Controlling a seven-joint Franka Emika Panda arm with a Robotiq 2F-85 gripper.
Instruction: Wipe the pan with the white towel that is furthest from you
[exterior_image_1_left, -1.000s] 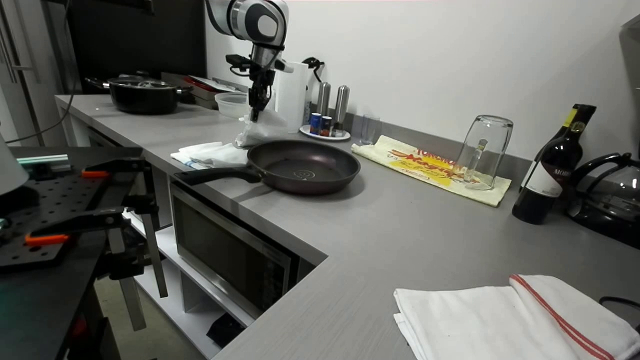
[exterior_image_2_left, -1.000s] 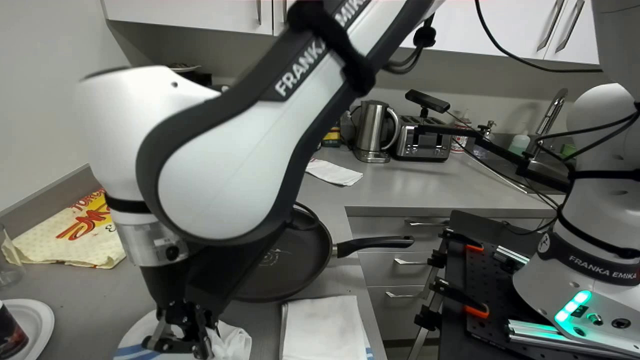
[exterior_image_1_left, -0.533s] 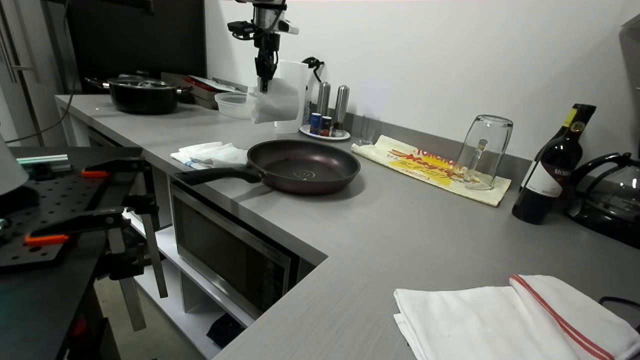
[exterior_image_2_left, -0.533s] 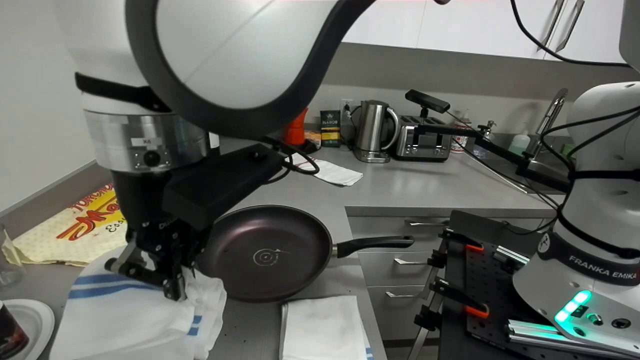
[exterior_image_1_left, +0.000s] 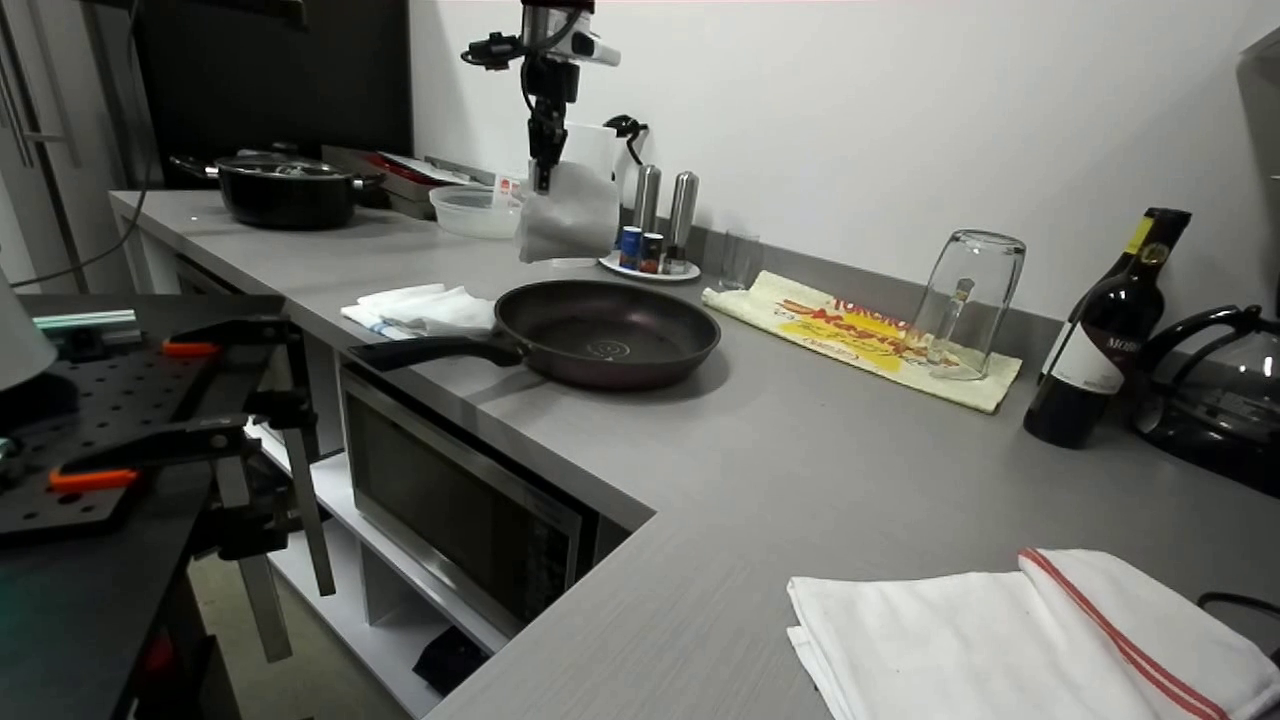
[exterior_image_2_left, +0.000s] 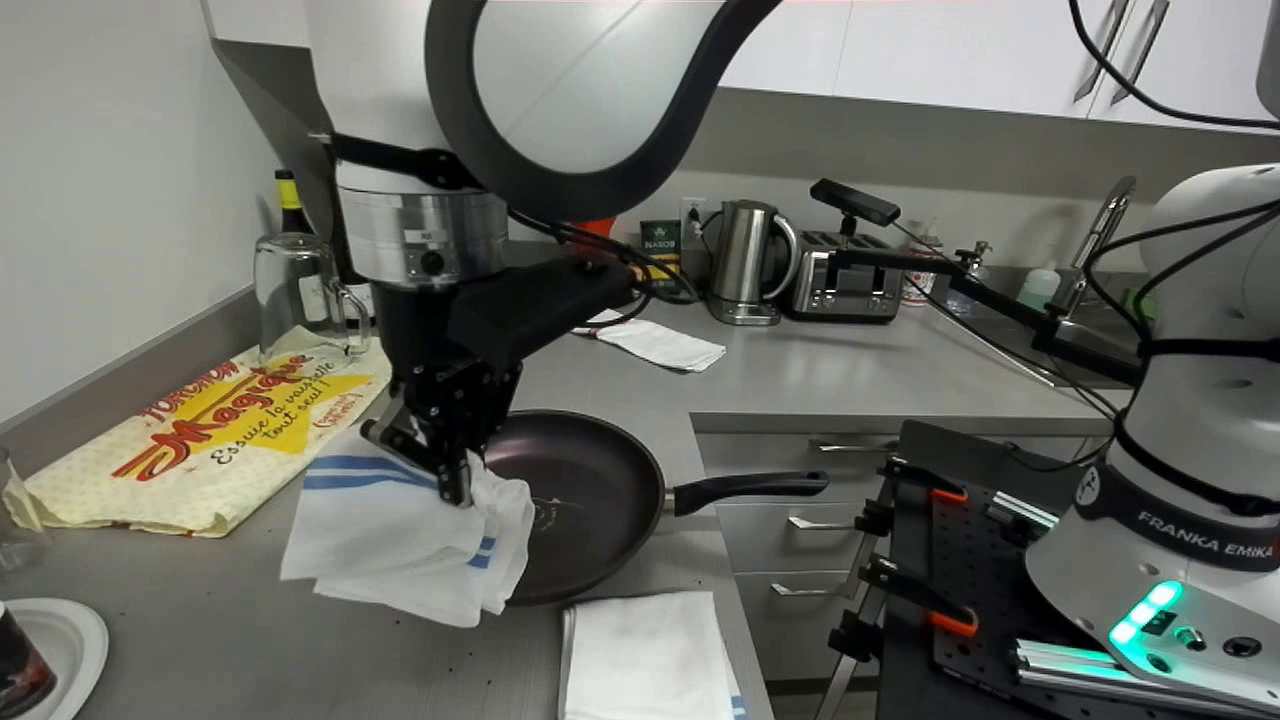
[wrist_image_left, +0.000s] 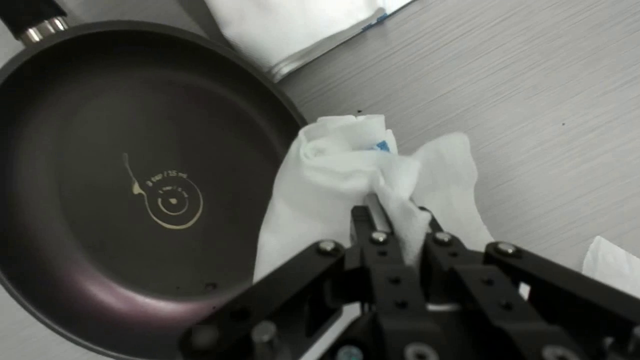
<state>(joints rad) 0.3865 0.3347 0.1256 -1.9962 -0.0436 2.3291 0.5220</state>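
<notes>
We see the towel (exterior_image_2_left: 390, 545) hanging above the tabletop (exterior_image_1_left: 800, 470) close by the pan (exterior_image_2_left: 595, 510); it is thin and white, crumpled where it is pinched, with a pair of blue stripes across one side and a short pair of blue marks near a loose corner. The pan is dark, with a purplish sheen on its inner wall, a ringed print on its floor and a black handle joined by a metal collar; we notice a few dark specks inside. We count one pan and three white towels: the hanging one, a folded towel (exterior_image_2_left: 650, 650) lying just beside the pan, and a red-striped towel (exterior_image_1_left: 1000, 640) well apart from it. We also count one yellow printed cloth (exterior_image_1_left: 840, 330), one glass mug (exterior_image_1_left: 970, 300) on that cloth, and one wine bottle (exterior_image_1_left: 1105, 330). In the wrist view we find the claw (wrist_image_left: 402, 220) gripping a bunched fold, narrowed to the thickness of the fabric. We cannot tell whether the towel touches the pan's rim.
</notes>
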